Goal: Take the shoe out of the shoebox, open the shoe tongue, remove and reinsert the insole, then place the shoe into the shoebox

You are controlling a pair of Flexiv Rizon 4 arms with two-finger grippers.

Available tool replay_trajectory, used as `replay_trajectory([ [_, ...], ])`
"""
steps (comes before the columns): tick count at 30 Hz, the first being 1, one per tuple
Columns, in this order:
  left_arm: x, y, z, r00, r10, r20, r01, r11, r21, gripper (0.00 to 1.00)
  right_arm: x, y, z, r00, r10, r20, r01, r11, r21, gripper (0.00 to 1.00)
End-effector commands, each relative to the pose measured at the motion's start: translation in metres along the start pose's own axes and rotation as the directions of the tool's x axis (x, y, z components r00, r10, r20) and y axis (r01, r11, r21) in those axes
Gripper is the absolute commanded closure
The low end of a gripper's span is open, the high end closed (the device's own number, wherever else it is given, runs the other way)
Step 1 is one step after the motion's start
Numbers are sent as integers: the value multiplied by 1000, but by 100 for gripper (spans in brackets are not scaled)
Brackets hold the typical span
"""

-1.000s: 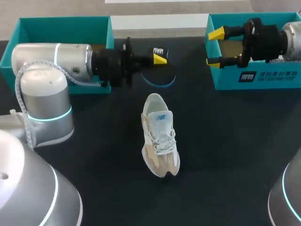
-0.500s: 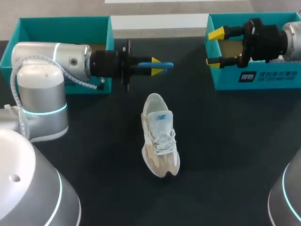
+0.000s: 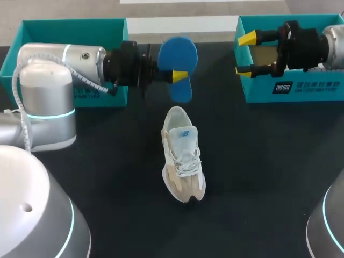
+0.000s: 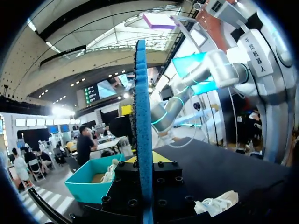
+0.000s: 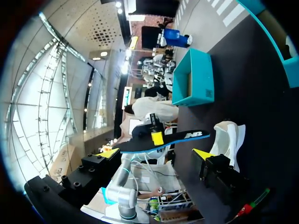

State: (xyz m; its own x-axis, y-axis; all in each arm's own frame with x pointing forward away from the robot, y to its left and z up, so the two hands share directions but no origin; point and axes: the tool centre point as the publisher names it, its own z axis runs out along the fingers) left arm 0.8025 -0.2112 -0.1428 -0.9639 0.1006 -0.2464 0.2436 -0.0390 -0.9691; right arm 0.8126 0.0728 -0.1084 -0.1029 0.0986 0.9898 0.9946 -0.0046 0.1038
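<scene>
A white and beige shoe (image 3: 183, 156) lies on the black table, its toe toward the front edge. Behind its heel, above the table, my left gripper (image 3: 180, 76) is shut on a blue insole (image 3: 178, 52) at the insole's middle, and the broad blue face shows from above. In the left wrist view the insole (image 4: 143, 107) stands edge-on between the fingers of my left gripper (image 4: 144, 161). My right gripper (image 3: 244, 54) hangs open and holds nothing, over the left wall of the right shoebox (image 3: 293, 90). The right wrist view shows the insole (image 5: 163, 140) and shoe (image 5: 229, 140) ahead of my right gripper (image 5: 155, 153).
A second teal shoebox (image 3: 70, 28) stands at the back left, behind my left arm; it also shows in the right wrist view as the far teal box (image 5: 194, 77). The right shoebox (image 4: 93, 179) holds something pale. Bare black tabletop (image 3: 258, 177) surrounds the shoe.
My left wrist has rolled, turning the insole from edge-on to blue face up. The gripper has stayed roughly in place. The right arm and the shoe have not moved.
</scene>
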Motion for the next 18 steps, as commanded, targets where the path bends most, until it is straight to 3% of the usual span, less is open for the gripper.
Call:
replay_trajectory([
  [1, -8, -4, 2, 524, -851, -35, 851, 524, 16, 100, 1, -1, 0, 1000, 2, 5, -2, 1000, -1, 0],
  [2, -9, -9, 1, 498, -866, -42, 867, 496, 40, 100, 1, -1, 0, 1000, 2, 5, -2, 1000, -1, 0],
  [6, -12, -17, 1, 232, -973, -9, 973, 232, 6, 100, 1, -1, 0, 1000, 2, 5, -2, 1000, -1, 0],
  [7, -13, -21, 1, 173, -984, -38, 985, 172, 34, 100, 1, -1, 0, 1000, 2, 5, -2, 1000, -1, 0],
  [10, -13, -22, 1, 34, -999, -40, 999, 35, -9, 100, 1, -1, 0, 1000, 2, 5, -2, 1000, -1, 0],
  [18, -11, -21, 3, 63, -998, -9, 998, 63, -24, 100, 1, -1, 0, 1000, 2, 5, -2, 1000, -1, 0],
])
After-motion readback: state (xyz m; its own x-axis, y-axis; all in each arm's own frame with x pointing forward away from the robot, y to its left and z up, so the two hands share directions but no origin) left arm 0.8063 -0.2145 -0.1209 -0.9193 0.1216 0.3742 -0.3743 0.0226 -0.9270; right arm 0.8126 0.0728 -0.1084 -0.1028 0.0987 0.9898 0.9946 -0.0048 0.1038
